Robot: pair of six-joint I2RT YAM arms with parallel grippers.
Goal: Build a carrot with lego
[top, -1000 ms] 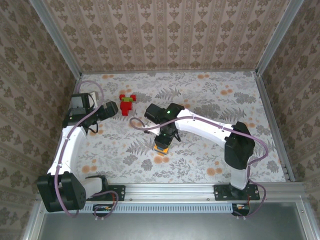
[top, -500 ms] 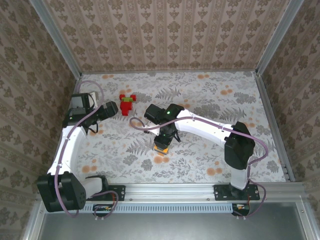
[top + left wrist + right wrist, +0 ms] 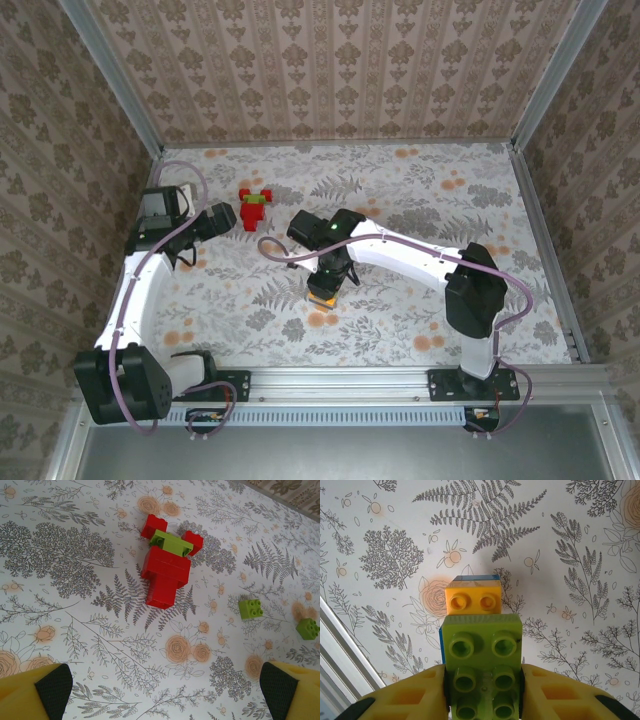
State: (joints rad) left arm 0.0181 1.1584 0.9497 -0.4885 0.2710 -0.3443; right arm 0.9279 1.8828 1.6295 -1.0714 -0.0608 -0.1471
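Observation:
My right gripper (image 3: 482,692) is shut on the carrot (image 3: 481,652). It is a short stack topped by a green studded brick, with an orange-yellow brick (image 3: 473,598) past the fingertips and a blue edge underneath. From above, the carrot (image 3: 322,294) shows orange under the right gripper (image 3: 324,284), in the middle of the table. My left gripper (image 3: 165,695) stands open with bare tablecloth between its yellow fingers (image 3: 45,690). Ahead of it lies lego: a red build (image 3: 165,575) with a green brick across it, and two loose green bricks (image 3: 250,608) (image 3: 307,628).
The red build (image 3: 252,210) sits at the back left, just right of the left gripper (image 3: 215,224). Patterned walls close the table on three sides, and a metal rail (image 3: 340,380) runs along the near edge. Flowered cloth covers the table (image 3: 450,200).
The right arm has shifted slightly to the left with the carrot still gripped. The left arm and the red build have not moved.

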